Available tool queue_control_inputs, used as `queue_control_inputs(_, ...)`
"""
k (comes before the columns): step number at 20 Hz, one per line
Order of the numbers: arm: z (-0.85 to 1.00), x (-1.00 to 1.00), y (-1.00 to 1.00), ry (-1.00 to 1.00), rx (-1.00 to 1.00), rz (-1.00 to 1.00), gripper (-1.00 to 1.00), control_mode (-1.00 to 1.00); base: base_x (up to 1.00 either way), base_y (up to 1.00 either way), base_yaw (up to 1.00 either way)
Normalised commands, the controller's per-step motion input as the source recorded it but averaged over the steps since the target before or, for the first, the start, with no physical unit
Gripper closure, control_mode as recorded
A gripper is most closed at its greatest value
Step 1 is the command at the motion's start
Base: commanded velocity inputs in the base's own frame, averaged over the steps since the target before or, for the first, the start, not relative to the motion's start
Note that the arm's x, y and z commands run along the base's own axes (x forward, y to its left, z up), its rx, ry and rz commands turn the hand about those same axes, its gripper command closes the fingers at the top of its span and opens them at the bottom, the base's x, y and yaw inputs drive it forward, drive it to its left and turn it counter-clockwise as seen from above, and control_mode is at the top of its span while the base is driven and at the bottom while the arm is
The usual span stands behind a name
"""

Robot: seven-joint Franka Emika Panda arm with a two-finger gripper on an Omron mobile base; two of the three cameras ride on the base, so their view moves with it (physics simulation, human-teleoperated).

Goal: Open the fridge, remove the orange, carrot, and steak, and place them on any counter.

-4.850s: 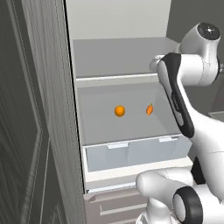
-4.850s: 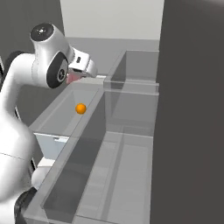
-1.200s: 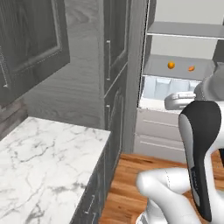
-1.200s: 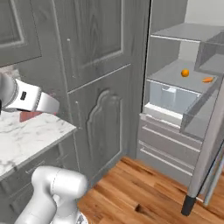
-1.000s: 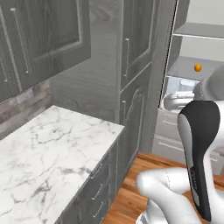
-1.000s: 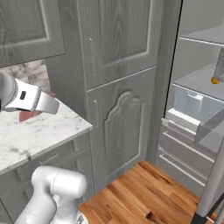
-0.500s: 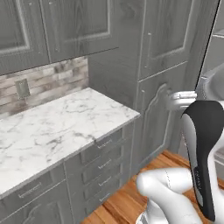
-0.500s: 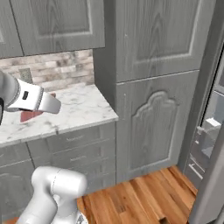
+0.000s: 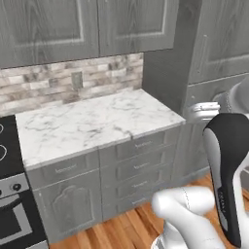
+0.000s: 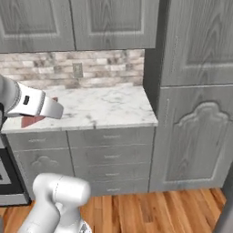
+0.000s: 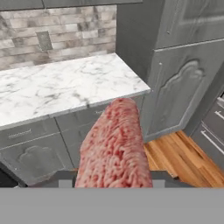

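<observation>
Two-finger gripper [image 11: 113, 186] part-closed on the flat pinkish-red steak slab [image 11: 114, 146]; probably soft, slick, floppy; best pinched across its middle, above white marble counter [image 11: 52, 92].

Soft, even rendered light is falling from above, giving faint shadows under the counter [image 9: 97, 121] edge. Nothing is glaring. All views are looking slightly blurred and pixelated, the steak [image 11: 114, 148] texture coarse up close.

The steak [image 11: 114, 146] is rough, marbled red meat; the counter [image 9: 92, 124] beyond it is smooth veined marble.
</observation>
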Motion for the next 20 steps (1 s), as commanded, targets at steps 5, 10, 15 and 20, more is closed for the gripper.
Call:
queue_control_inputs(5,0.00,0.00,0.00,0.00,0.00,0.00,1.00,1.00,0.00,0.40,0.42)
queue_control_inputs(10,0.00,0.00,0.00,0.00,0.00,0.00,1.00,1.00,0.00,0.31,0.45)
queue_control_inputs(15,0.00,0.00,0.00,0.00,0.00,0.00,1.00,1.00,0.41,0.09,0.19)
queue_control_inputs(20,0.00,0.00,0.00,0.00,0.00,0.00,1.00,1.00,0.73,0.00,0.01)
